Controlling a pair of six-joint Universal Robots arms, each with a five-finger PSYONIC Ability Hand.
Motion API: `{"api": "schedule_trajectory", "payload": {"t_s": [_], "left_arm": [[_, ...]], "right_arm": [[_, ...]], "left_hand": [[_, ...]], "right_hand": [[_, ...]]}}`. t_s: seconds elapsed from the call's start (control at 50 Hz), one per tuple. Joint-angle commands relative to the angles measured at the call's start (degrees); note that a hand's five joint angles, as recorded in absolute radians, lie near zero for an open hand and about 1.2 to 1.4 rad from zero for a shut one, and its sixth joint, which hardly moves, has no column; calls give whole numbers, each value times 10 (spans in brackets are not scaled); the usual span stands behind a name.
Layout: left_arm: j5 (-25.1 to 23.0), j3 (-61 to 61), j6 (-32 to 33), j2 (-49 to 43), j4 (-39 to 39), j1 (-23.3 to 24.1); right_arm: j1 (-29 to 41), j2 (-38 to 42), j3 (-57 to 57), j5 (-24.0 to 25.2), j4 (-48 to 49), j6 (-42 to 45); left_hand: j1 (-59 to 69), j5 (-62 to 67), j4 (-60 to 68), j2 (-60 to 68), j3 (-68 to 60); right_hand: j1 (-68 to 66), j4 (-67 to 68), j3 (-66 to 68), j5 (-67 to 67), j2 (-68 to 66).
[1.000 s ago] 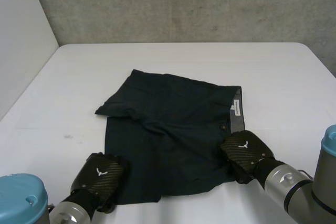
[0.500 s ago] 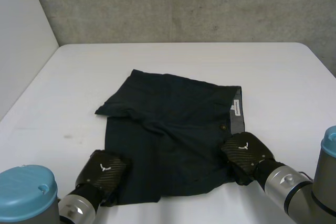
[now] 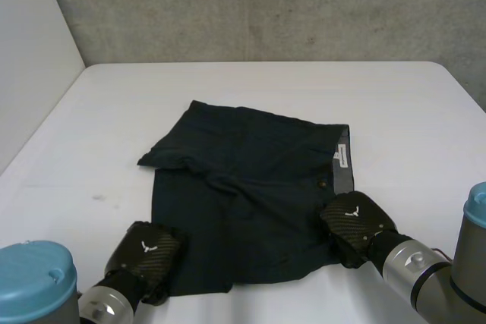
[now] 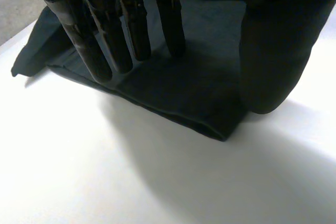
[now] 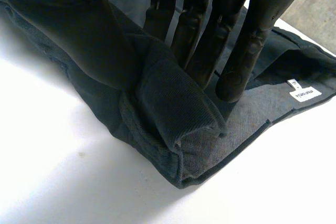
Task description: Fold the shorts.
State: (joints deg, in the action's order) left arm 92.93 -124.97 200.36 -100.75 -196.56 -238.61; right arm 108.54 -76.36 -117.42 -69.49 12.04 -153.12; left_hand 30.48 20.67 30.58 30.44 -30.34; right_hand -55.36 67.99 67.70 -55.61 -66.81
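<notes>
Dark navy shorts point(image 3: 250, 187) lie flat in the middle of the white table point(image 3: 395, 111), with the waistband and its white label point(image 3: 341, 158) toward the right. My left hand point(image 3: 144, 252) rests on the near left corner of the shorts point(image 4: 178, 87). Its fingers point(image 4: 131, 30) lie straight on the cloth, and its thumb point(image 4: 273, 51) stands apart beside the corner. My right hand point(image 3: 353, 221) is at the near right corner by the waistband. There a bunched fold of the shorts point(image 5: 178, 108) is pinched between its thumb point(image 5: 79, 30) and fingers point(image 5: 236, 51).
A grey concrete wall point(image 3: 266, 5) runs behind the table's far edge. A pale panel point(image 3: 30, 58) stands along the left side. Bare white table surrounds the shorts on every side.
The left arm has swayed slightly, and its hand stays at the near left corner. The right hand and the shorts have not moved.
</notes>
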Motion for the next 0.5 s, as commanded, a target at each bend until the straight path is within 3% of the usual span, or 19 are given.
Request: {"api": "schedule_trajectory", "payload": {"t_s": [0.02,0.26,0.42,0.5], "left_arm": [[1,18,3,-19,-3,-19],[1,46,4,-25,-5,-26],[1,61,4,-36,-6,-28],[1,64,4,-27,-6,-26]], "right_arm": [[0,1,0,0,0,1],[0,1,-1,-1,0,2],[0,0,-4,-2,0,3],[-1,-1,-4,-5,0,3]], "left_hand": [[51,49,50,52,-53],[80,78,79,80,-81],[302,300,301,302,-303],[491,489,490,492,-493]], "right_hand": [[-246,120,123,-144,-132],[-246,120,123,-144,-132],[-246,120,123,-144,-132],[-246,120,123,-144,-132]]}}
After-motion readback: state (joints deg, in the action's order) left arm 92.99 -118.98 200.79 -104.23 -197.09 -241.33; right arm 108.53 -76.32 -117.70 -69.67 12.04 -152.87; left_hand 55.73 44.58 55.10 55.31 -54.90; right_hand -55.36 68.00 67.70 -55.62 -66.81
